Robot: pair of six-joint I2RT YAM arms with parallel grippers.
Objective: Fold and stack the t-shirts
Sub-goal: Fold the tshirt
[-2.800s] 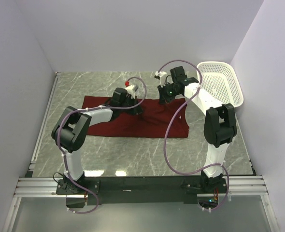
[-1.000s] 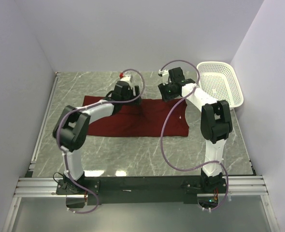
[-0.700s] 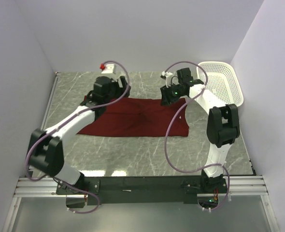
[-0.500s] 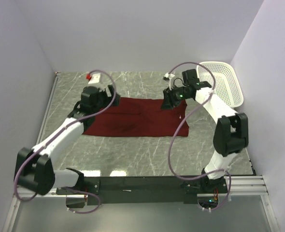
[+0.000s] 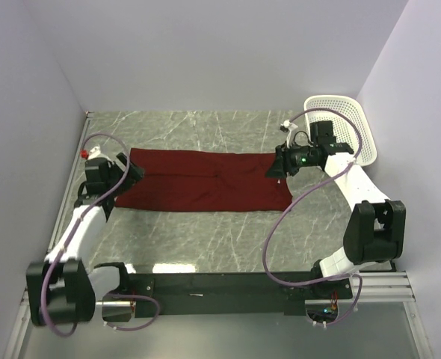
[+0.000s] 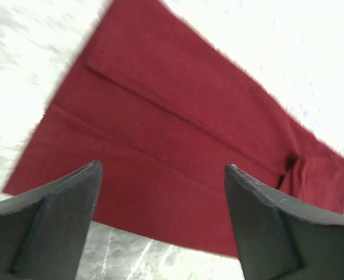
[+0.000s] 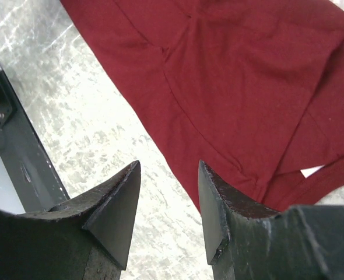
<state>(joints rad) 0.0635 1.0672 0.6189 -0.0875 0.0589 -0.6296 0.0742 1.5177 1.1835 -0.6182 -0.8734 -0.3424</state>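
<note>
The maroon t-shirt [image 5: 205, 179] lies flat on the marble table as a long folded band running left to right. My left gripper [image 5: 131, 172] hovers at its left end. In the left wrist view this gripper [image 6: 161, 169] is open, with the t-shirt [image 6: 178, 116] below and beyond the fingers and nothing between them. My right gripper [image 5: 274, 170] is at the shirt's right end. In the right wrist view it [image 7: 169, 166] stands open above the shirt's near edge [image 7: 236, 76], gripping nothing. A small white label [image 7: 312, 171] peeks out beside the right finger.
A white mesh basket [image 5: 332, 99] stands at the far right corner, just behind the right arm. Pale walls close in the left, back and right sides. The black base rail [image 5: 220, 284] runs along the near edge, and part of it shows in the right wrist view [image 7: 14, 146].
The left arm has swung from near the middle of the shirt to the left end, the right only a little further to the right. The shirt now lies smoother.
</note>
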